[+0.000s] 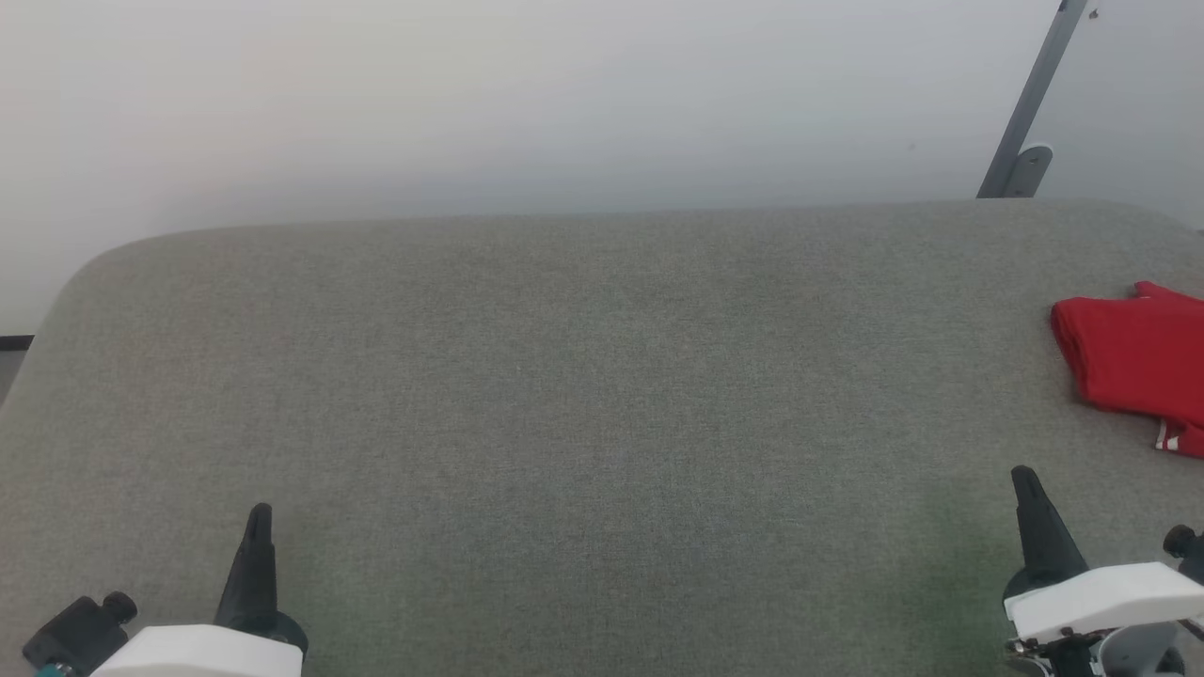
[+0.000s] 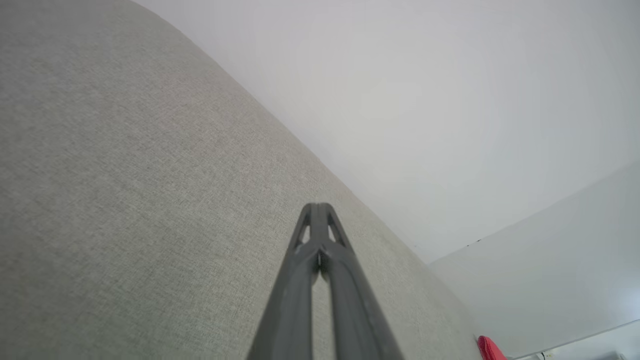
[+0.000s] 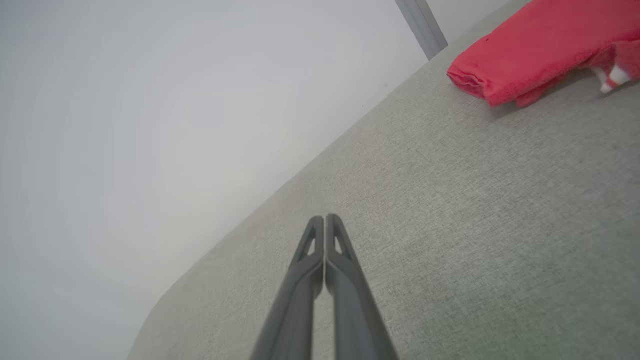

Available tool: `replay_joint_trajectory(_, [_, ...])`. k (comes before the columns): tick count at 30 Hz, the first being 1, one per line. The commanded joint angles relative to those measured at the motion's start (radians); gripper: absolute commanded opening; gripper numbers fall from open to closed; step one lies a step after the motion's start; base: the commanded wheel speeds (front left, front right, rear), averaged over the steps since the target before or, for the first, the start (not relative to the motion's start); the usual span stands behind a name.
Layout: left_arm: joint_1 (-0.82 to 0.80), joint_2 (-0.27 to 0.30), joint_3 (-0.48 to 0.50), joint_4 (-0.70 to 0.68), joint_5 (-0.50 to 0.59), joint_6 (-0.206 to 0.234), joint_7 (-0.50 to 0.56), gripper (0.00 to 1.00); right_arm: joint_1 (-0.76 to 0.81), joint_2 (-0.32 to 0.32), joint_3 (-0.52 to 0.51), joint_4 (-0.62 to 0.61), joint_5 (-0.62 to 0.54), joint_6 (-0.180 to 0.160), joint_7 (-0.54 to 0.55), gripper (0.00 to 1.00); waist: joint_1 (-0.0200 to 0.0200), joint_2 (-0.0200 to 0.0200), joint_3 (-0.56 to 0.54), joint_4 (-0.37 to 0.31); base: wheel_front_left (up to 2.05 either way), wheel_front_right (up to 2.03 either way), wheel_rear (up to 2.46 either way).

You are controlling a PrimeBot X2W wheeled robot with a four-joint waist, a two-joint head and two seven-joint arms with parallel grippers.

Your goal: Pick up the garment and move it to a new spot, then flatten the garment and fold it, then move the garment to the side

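Observation:
The garment (image 1: 1133, 357), bright red with a bit of white striped band at its near corner, lies folded at the far right of the grey table, partly cut off by the head view's edge. It also shows as a folded red stack (image 3: 540, 45) in the right wrist view and as a red sliver (image 2: 489, 349) in the left wrist view. My right gripper (image 1: 1025, 481) is shut and empty, a short way in front of the garment and apart from it. My left gripper (image 1: 259, 517) is shut and empty at the near left. Both pairs of fingertips (image 2: 318, 207) (image 3: 325, 219) are pressed together.
The grey fabric-covered table (image 1: 564, 376) has rounded far corners and stands before a pale wall. A grey metal post (image 1: 1030, 103) leans behind the table's far right corner. A wide stretch of bare tabletop lies between my two grippers.

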Motion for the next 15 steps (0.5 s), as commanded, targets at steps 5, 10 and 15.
replay_joint_trajectory(5, [-0.035,-0.001,-0.002,-0.004,-0.066,-0.001,0.019,0.0,-0.03,0.006,-0.009,-0.02,0.07,0.0,0.019,0.0,0.0,-0.0001,0.0,0.0,0.0,0.0,0.0])
replay_joint_trajectory(10, [-0.044,-0.005,-0.004,-0.001,-0.121,-0.001,0.035,0.0,-0.034,0.014,-0.011,-0.022,0.125,0.0,0.035,0.0,0.0,-0.0001,0.0,-0.001,0.0,0.0,0.0])
replay_joint_trajectory(15, [-0.054,-0.01,-0.006,0.003,-0.171,-0.001,0.051,0.0,-0.04,0.022,-0.014,-0.023,0.179,0.0,0.05,0.0,0.0,-0.0001,0.001,-0.002,0.0,0.0,0.0])
